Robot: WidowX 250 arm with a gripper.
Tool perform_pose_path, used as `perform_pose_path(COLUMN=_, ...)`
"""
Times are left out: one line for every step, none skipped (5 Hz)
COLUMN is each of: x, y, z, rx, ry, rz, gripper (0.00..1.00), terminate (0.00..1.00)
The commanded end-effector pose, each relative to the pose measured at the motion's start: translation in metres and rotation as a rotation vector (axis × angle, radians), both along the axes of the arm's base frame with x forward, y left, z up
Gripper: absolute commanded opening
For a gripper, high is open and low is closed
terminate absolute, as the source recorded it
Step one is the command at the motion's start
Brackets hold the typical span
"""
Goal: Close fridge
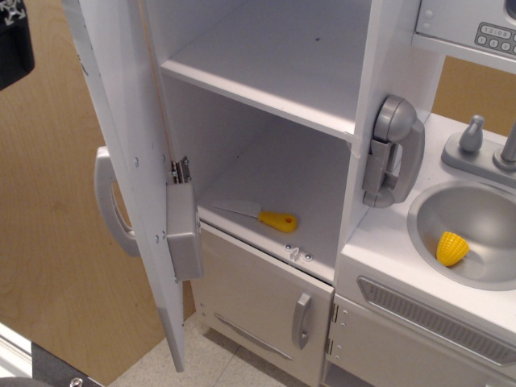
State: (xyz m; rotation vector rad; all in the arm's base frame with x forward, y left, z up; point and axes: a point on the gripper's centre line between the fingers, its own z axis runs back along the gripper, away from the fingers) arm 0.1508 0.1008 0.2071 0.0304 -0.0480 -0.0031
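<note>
The fridge (pixel 274 72) is a tall white cabinet with its tall door (pixel 129 161) swung wide open to the left, seen almost edge-on. The door's curved handle (pixel 111 201) sticks out on its far left side, and a grey box (pixel 184 234) sits on its inner face. Two white shelves (pixel 266 81) show inside. A toy knife with a yellow handle (pixel 268 217) lies on the lower shelf. A black part of my gripper (pixel 12 40) shows at the top left corner, left of the door and apart from it. Its fingers are cut off by the frame.
A grey toy phone handset (pixel 393 153) hangs on the fridge's right side wall. A shorter white door with a small grey handle (pixel 302 320) is shut below. On the right are a sink (pixel 427 226) with a yellow toy corn (pixel 451 248), and a faucet (pixel 484 149).
</note>
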Motion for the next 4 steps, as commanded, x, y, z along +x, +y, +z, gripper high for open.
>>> perform_pose_path(x=0.000, y=0.000, z=0.000, rx=0.000, ry=0.000, rz=0.000, gripper=1.00, terminate=0.00)
perform_pose_path(x=0.012, y=0.019, z=-0.009, rx=0.017, ry=-0.030, rz=0.025, gripper=1.00, terminate=0.00)
perform_pose_path(x=0.027, y=0.040, z=-0.020, rx=0.027, ry=-0.059, rz=0.035, gripper=1.00, terminate=0.00)
perform_pose_path(x=0.042, y=0.061, z=-0.031, rx=0.035, ry=-0.106, rz=0.027, gripper=1.00, terminate=0.00)
